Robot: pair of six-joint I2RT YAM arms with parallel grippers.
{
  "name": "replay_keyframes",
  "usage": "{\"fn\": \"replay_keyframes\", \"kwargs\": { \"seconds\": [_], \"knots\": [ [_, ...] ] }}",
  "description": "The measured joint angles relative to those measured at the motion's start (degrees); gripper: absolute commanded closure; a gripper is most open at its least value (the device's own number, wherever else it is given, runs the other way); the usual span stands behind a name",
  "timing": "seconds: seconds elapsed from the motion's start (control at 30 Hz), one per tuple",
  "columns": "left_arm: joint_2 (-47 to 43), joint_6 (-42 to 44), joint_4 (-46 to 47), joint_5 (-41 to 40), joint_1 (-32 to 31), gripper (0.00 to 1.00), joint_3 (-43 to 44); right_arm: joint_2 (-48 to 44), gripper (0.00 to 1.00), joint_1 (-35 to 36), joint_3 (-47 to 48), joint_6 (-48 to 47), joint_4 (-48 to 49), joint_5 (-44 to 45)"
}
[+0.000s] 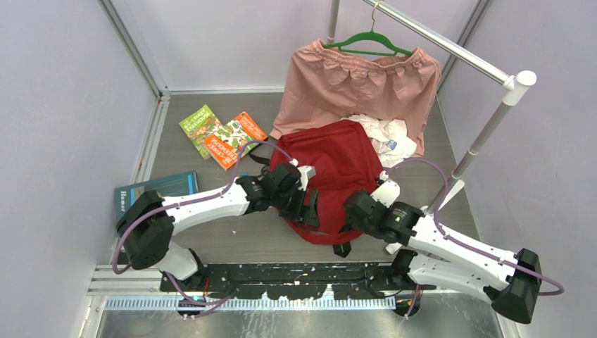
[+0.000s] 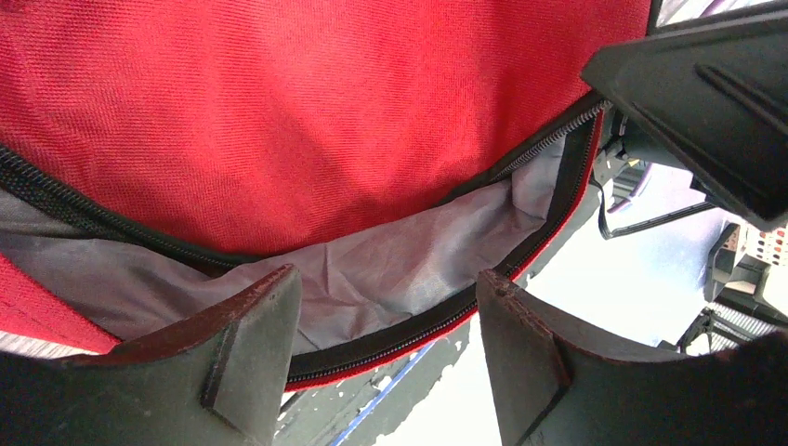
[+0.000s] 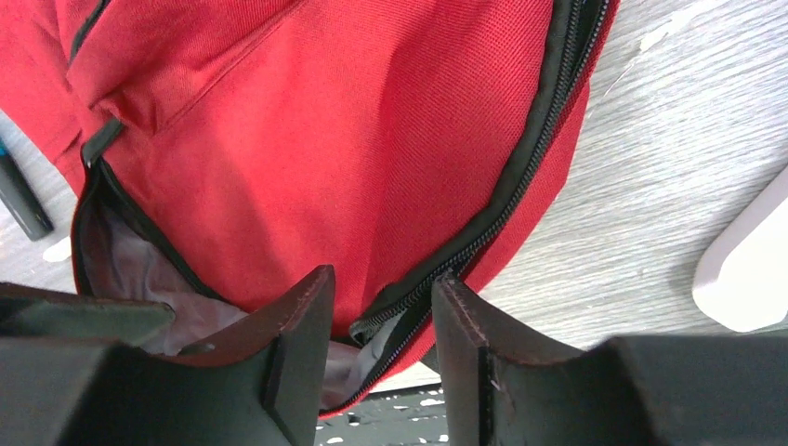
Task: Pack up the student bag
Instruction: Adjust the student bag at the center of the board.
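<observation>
Both my pincers are at the unzipped mouth of the student bag point(image 1: 341, 158) on the table point(image 1: 225, 243): left pincer point(image 2: 390, 297) spread, holding nothing; right pincer point(image 3: 381, 297) straddling the zipper edge point(image 3: 520, 177), whether gripping I cannot tell.

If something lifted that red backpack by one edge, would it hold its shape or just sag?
Probably sag: the student bag lies slumped flat and its grey lining is creased, so it looks soft. Likely light, since what shows of the inside holds nothing. Its woven cloth looks rough, so pushing may bunch it rather than slide it.
</observation>
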Motion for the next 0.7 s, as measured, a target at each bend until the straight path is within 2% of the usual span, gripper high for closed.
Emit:
{"fn": "replay_keyframes", "kwargs": {
  "seconds": [0.03, 0.07, 0.1, 0.23, 0.4, 0.57, 0.7],
  "knots": [
    [0.0, -0.1, 0.4, 0.0, -0.1, 0.31, -0.1, 0.2, 0.68, -0.8, -0.3, -0.2, 0.8, -0.5],
    [0.0, -0.2, 0.8, 0.0, -0.2, 0.31, -0.4, 0.2, 0.89, -1.4, -0.6, -0.5, 1.5, -0.8],
    [-0.1, -0.5, 1.0, 0.0, -0.3, 0.31, -0.7, 0.2, 0.98, -1.9, -0.7, -1.0, 1.7, -1.0],
    [-1.1, -1.3, 1.2, 0.0, -0.5, 0.31, -2.0, 1.7, 0.99, -3.7, 0.6, -3.4, 2.1, -0.8],
    [-3.2, -2.4, 1.9, 0.0, -1.0, 0.32, -3.1, 3.7, 0.99, -6.4, 7.9, -10.1, 3.2, 0.0],
    [-6.1, -2.9, 2.3, -0.5, -2.8, 0.33, -3.4, 7.8, 0.99, -12.9, 18.1, -17.5, 7.8, 0.5],
    [-10.6, -3.2, 2.2, -1.6, -3.3, 0.33, -4.4, 9.5, 0.99, -19.3, 19.7, -20.9, 13.1, -0.9]
  ]
}}
